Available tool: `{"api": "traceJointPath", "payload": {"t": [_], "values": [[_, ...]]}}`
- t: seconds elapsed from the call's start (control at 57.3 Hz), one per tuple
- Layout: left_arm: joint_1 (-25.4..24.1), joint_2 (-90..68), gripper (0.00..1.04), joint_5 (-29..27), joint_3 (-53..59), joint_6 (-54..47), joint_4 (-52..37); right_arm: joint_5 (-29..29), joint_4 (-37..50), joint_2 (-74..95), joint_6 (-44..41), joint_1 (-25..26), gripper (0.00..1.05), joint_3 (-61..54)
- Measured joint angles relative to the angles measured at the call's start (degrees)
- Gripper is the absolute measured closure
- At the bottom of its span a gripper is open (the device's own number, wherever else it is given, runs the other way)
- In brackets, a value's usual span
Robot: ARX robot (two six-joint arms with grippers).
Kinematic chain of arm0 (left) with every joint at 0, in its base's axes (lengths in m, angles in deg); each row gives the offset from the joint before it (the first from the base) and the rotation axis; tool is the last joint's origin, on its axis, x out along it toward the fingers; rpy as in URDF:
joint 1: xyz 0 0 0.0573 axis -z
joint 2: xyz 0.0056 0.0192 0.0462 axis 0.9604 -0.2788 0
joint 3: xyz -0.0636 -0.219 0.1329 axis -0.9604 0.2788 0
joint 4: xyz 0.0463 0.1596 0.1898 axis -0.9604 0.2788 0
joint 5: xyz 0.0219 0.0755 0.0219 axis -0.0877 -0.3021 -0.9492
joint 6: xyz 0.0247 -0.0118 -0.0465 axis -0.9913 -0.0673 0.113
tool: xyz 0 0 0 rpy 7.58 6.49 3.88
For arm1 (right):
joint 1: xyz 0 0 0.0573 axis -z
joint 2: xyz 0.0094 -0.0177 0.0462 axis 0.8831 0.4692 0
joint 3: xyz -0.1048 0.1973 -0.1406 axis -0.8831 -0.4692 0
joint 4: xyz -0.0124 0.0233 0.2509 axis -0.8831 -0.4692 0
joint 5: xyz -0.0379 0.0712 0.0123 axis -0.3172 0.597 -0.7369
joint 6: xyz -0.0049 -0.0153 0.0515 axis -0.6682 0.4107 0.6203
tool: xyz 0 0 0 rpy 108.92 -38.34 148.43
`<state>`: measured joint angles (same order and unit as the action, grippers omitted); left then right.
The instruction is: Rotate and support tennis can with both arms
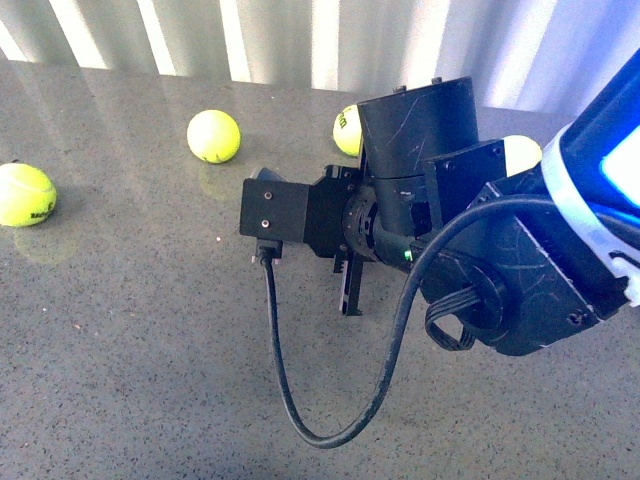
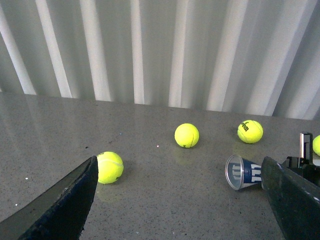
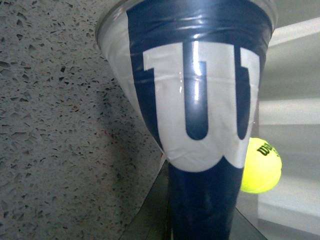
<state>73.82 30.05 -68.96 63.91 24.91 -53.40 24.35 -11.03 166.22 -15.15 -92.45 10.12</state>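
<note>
The tennis can fills the right wrist view, navy with a large white W, its silver rim at the top. My right gripper is shut on its navy lower part. In the left wrist view the can lies low over the table with its rim end free, held at the right. My left gripper is open and empty, well short of the can. In the front view my right arm hides nearly all of the can.
Yellow-green tennis balls lie on the grey speckled table: one at the far left, one at the back, two behind the arm. A ball sits close beside the can. A white ribbed wall bounds the far edge.
</note>
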Motion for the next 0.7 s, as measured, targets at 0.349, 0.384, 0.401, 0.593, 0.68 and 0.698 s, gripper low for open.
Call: {"api": "traceJointPath", "payload": {"t": [0.349, 0.384, 0.401, 0.593, 0.68, 0.698], "values": [[0.00, 0.00, 0.07, 0.00, 0.00, 0.00, 0.00, -0.22, 0.72, 1.79, -0.46, -0.15, 0.99, 0.04], [0.00, 0.00, 0.07, 0.00, -0.02, 0.00, 0.00, -0.63, 1.60, 2.14, -0.96, 0.02, 0.99, 0.02], [0.00, 0.00, 0.07, 0.00, 0.00, 0.00, 0.00, -0.72, 1.81, 2.32, -1.22, 0.11, 0.99, 0.00], [0.00, 0.00, 0.07, 0.00, 0.00, 0.00, 0.00, -0.92, 2.05, 2.47, -1.49, 0.61, 0.99, -0.04], [0.00, 0.00, 0.07, 0.00, 0.00, 0.00, 0.00, -1.44, 2.10, 2.47, -1.38, 0.61, 0.99, -0.04], [0.00, 0.00, 0.07, 0.00, 0.00, 0.00, 0.00, -1.62, 2.10, 2.47, -1.25, 0.61, 0.99, -0.04]]}}
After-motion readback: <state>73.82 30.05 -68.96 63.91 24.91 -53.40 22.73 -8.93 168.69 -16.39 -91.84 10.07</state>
